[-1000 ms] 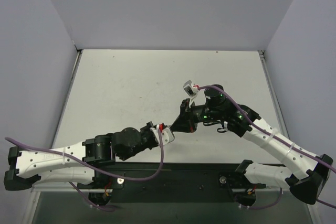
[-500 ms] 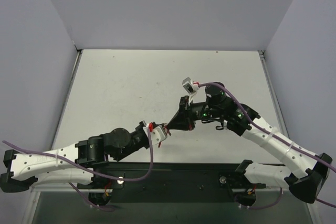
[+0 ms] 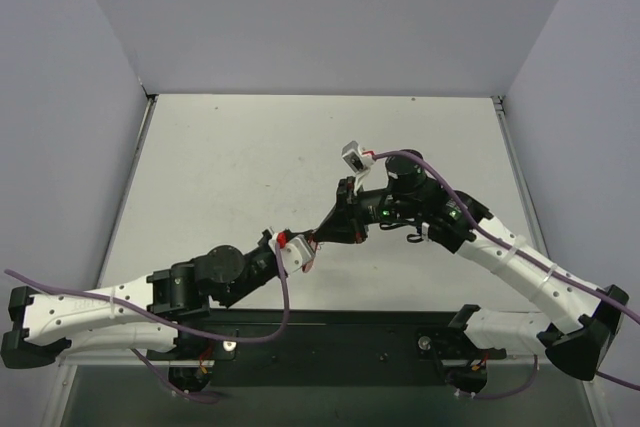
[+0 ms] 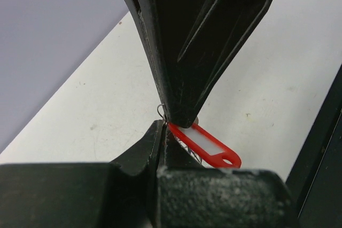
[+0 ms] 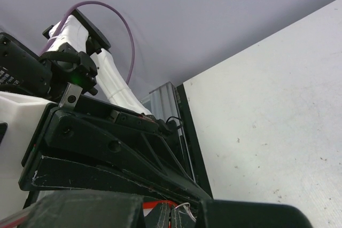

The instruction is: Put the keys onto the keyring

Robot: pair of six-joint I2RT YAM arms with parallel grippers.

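Left pincer [image 3: 306, 244]: fingers pressed together, no gap showing between them in the left wrist view. It reaches in from the lower left, high over the near middle of the table [image 3: 230, 167], and its tip meets the other pincer's tip.

Meeting point: the key tag [image 4: 206, 145] is off the table, in the air, with one end tucked in where the two tips come together. Its long axis runs from that tucked end, at upper left in the left wrist view, down to the lower right. The free end, with a small hole, points lower right, away from both pincers. The broad face with the pale centre is turned up towards the camera. From overhead only a red sliver of the tag shows.

Wire rings [image 4: 188, 151]: thin silver strands show just under the tucked end of the tag, and one short curl of wire stands up beside the seam of the left fingers. Which pincer actually pinches the tag or the wire cannot be told; the tips hide the contact.

Right pincer [image 3: 320, 237]: pressed together, coming from the upper right and narrowing to a point that sits directly on the tag's tucked end.
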